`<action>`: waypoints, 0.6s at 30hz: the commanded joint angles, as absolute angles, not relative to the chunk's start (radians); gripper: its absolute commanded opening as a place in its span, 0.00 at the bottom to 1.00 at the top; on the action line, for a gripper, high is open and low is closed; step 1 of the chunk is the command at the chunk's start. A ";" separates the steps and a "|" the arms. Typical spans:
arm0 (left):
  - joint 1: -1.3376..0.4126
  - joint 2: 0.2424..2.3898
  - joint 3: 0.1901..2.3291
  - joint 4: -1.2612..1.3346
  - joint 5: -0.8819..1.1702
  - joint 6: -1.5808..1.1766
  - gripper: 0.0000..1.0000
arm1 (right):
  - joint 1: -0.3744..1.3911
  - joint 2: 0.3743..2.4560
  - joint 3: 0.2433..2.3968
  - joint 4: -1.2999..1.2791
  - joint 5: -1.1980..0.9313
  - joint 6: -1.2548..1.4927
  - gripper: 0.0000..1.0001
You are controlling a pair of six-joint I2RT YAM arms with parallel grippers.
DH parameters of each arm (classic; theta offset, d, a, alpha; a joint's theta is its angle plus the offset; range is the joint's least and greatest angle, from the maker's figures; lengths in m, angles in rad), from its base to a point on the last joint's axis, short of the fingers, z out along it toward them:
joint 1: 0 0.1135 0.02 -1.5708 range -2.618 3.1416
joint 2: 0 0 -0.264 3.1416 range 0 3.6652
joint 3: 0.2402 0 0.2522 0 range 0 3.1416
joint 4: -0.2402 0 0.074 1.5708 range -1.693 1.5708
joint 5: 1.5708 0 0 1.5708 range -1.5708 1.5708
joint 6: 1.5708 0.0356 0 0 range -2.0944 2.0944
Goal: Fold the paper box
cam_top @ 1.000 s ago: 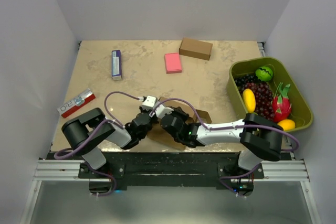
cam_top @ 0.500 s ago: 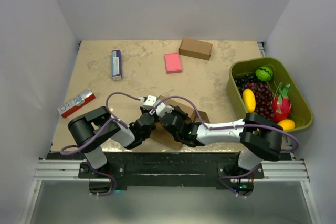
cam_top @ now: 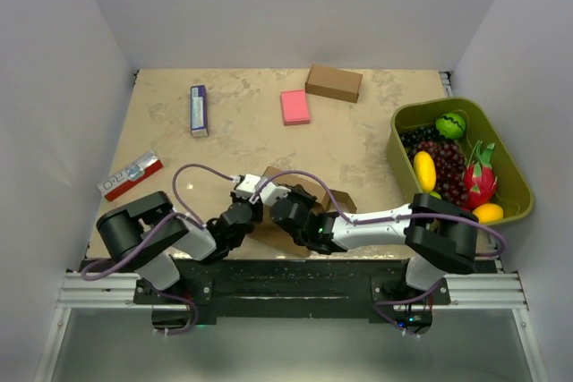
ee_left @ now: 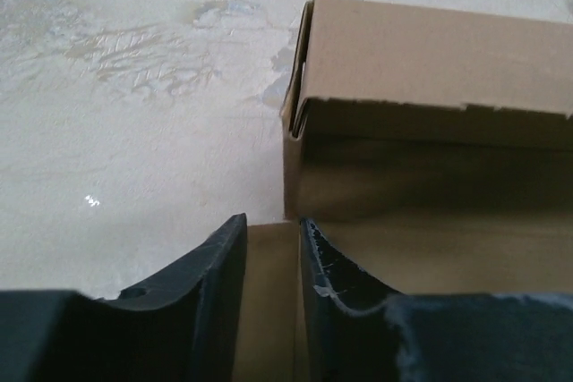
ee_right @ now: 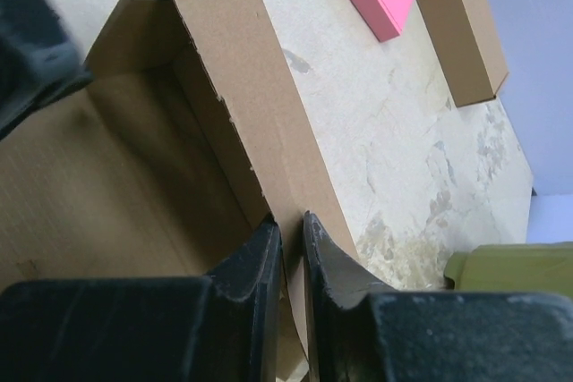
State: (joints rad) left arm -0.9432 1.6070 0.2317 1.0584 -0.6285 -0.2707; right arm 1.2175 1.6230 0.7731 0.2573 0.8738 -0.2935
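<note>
Probably light, thin, crease-prone: paper box (ee_left: 430, 69) at the table's (cam_top: 242, 123) near edge, centre. Pinched at its upright wall by right gripper (ee_right: 288, 224); near flap straddled by left gripper (ee_left: 271, 225), slightly parted. Best gripped beside creases.

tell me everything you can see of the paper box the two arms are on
The paper box is plain brown thin cardboard, unmarked and half formed: one long wall stands up from a flat panel, its end folded over, its edge ragged. It lies on the beige table near the front, between the arms. The right gripper pinches the upright wall; the left gripper straddles a low flap, grip unclear.
</note>
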 commanded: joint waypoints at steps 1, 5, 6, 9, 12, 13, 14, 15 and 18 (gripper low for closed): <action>-0.945 1.490 0.210 1.083 -0.600 -0.313 0.42 | 1.212 1.671 0.759 0.169 0.795 -0.253 0.03; -0.945 1.422 0.203 1.014 -0.577 -0.325 0.51 | 1.212 1.664 0.759 0.169 0.796 -0.250 0.05; -0.945 1.407 0.198 1.002 -0.572 -0.331 0.52 | 1.210 1.657 0.756 0.169 0.795 -0.247 0.06; -0.937 1.316 0.190 0.907 -0.558 -0.357 0.57 | 1.212 1.622 0.749 0.170 0.788 -0.244 0.15; -0.907 1.189 0.186 0.777 -0.529 -0.388 0.60 | 1.212 1.582 0.746 0.164 0.782 -0.239 0.28; -0.894 1.157 0.181 0.709 -0.499 -0.406 0.61 | 1.212 1.569 0.744 0.163 0.779 -0.236 0.33; -0.876 1.094 0.179 0.674 -0.479 -0.413 0.61 | 1.212 1.550 0.741 0.163 0.776 -0.235 0.42; -0.839 1.063 0.178 0.640 -0.462 -0.420 0.61 | 1.212 1.539 0.736 0.161 0.776 -0.230 0.47; -0.755 0.957 0.175 0.534 -0.378 -0.439 0.63 | 1.212 1.503 0.727 0.160 0.762 -0.216 0.62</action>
State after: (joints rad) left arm -0.8455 1.0637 0.1841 0.6903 -0.4740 -0.3878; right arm 1.2144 1.5612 0.7464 0.1967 0.8013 -0.2581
